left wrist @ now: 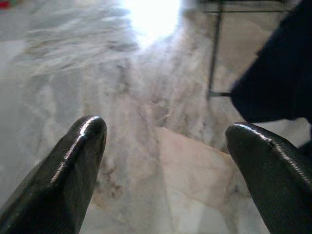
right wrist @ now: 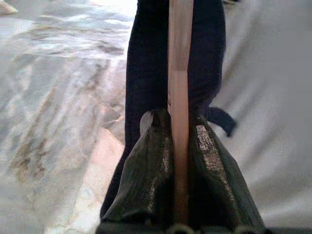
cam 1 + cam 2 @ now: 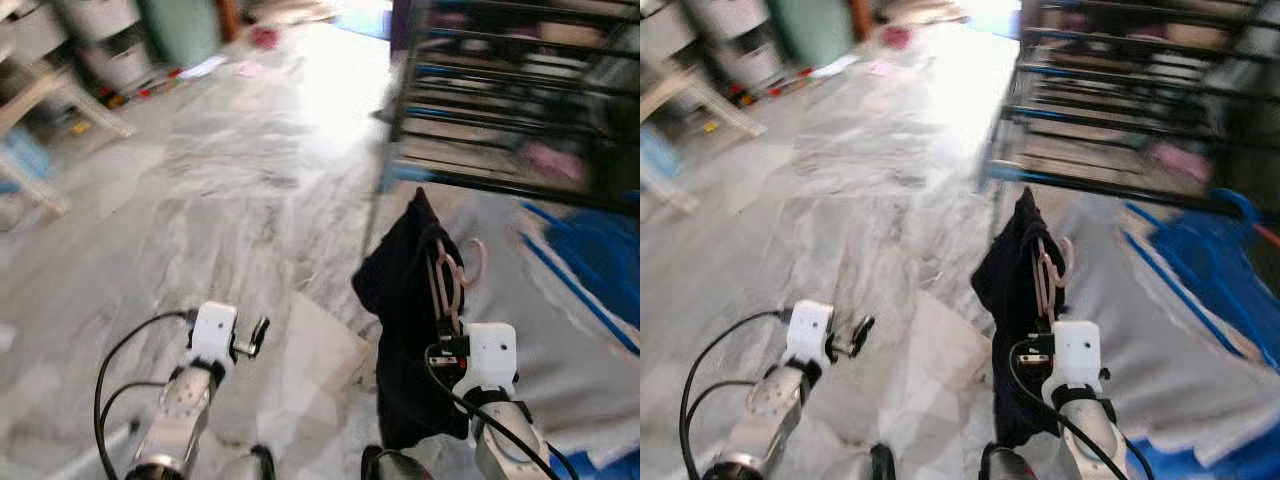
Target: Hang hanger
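My right gripper [image 3: 447, 318] is shut on a pale pink hanger [image 3: 443, 275] that carries a dark navy garment [image 3: 400, 300]. The garment hangs over the hanger and droops to the left of the gripper. In the right wrist view the hanger's flat bar [image 2: 179, 97] stands pinched between the two black fingers [image 2: 146, 175], with the dark cloth [image 2: 146, 58] behind it. A black metal drying rack [image 3: 500, 100] stands ahead on the right. My left gripper [image 3: 258, 337] is held low on the left, open over the marble floor, with nothing between its fingertips [image 1: 83, 146].
Grey marble floor [image 3: 230, 180] stretches ahead with strong glare in the middle. A blue tarp or sheet [image 3: 590, 260] lies on the right under the rack. White furniture legs [image 3: 60, 100] and storage bins [image 3: 110, 50] stand at the back left.
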`<state>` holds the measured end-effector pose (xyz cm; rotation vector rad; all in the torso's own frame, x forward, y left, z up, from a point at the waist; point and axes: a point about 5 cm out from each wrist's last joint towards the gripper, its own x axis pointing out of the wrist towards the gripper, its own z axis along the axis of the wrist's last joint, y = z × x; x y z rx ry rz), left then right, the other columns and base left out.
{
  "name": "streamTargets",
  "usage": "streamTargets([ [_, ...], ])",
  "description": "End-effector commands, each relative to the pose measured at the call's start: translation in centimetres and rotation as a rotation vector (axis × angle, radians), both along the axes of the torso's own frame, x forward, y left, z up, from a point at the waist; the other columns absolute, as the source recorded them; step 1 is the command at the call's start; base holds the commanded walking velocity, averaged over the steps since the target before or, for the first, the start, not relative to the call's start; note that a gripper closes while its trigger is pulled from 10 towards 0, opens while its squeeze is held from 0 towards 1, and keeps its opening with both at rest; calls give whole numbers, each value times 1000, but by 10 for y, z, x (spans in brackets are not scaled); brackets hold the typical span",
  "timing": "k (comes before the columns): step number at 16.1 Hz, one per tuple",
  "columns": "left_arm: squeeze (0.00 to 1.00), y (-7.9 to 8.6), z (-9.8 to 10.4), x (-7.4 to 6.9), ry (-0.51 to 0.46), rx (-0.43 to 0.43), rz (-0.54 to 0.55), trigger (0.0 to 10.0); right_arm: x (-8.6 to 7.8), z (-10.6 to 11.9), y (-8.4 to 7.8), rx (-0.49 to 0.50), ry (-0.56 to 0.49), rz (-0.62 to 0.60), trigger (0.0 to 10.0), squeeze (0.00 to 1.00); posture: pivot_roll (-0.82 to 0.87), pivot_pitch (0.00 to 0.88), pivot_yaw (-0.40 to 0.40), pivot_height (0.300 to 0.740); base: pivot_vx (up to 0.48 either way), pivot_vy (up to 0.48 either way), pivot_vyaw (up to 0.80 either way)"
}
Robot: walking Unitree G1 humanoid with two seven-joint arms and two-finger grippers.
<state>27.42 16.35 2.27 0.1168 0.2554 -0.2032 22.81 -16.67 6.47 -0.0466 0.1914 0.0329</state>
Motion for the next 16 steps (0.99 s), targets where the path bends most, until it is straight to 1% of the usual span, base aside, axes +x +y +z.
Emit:
streamTargets([
  [1, 0, 6, -1, -2, -6, 30, 11, 10000, 1, 8, 2, 20, -40, 10, 10000, 0, -144, 154, 38, 740, 0, 0, 0],
  [3, 0, 4, 7, 2, -49, 45, -3, 10000, 2, 7, 2, 27, -36, 5, 10000, 0, -143, 152, 40, 740, 0, 0, 0],
  [4, 0, 1, 19, 6, -100, 33, -6, 10000, 1, 7, 3, 38, -36, 1, 10000, 0, -142, 154, 44, 740, 0, 0, 0],
  [5, 0, 0, 22, 8, -104, 27, 0, 10000, 1, 7, 3, 43, -41, -1, 10000, 0, -142, 155, 45, 740, 0, 0, 0],
  [6, 0, -1, 30, 11, -127, 24, 0, 10000, 1, 8, 1, 34, -47, -8, 10000, 0, -142, 156, 48, 740, 0, 0, 0],
  [7, 0, -1, 32, 11, -134, 28, -2, 10000, 1, 7, -1, 24, -34, -26, 10000, 0, -141, 156, 50, 740, 0, 0, 0],
  [9, 0, 2, 32, 9, -129, 39, 2, 10000, 1, 6, -1, -20, -24, -8, 10000, 0, -139, 156, 54, 740, -251, 0, 0],
  [10, 0, 3, 31, 8, -123, 43, 8, 10000, 1, 6, 2, -7, -34, 13, 10000, 0, -138, 156, 54, 740, -251, 0, 0],
  [11, 0, 4, 31, 8, -116, 47, 17, 10000, 1, 6, 4, 31, -28, 13, 10000, 0, -137, 156, 55, 740, -259, 0, 0],
  [12, 0, 4, 32, 7, -116, 49, 19, 10000, 2, 8, 3, -10, -46, 4, 10000, 0, -136, 156, 56, 740, -285, 0, 0],
  [14, 0, 6, 36, 7, -126, 54, 31, 10000, 1, 7, 2, 2, -28, -4, 10000, 0, -131, 157, 57, 740, -281, 0, 0],
  [16, 0, 8, 37, 5, -129, 59, 31, 10000, -2, 9, 0, 10, -40, 2, 10000, 0, -129, 161, 59, 740, -281, 0, 0],
])
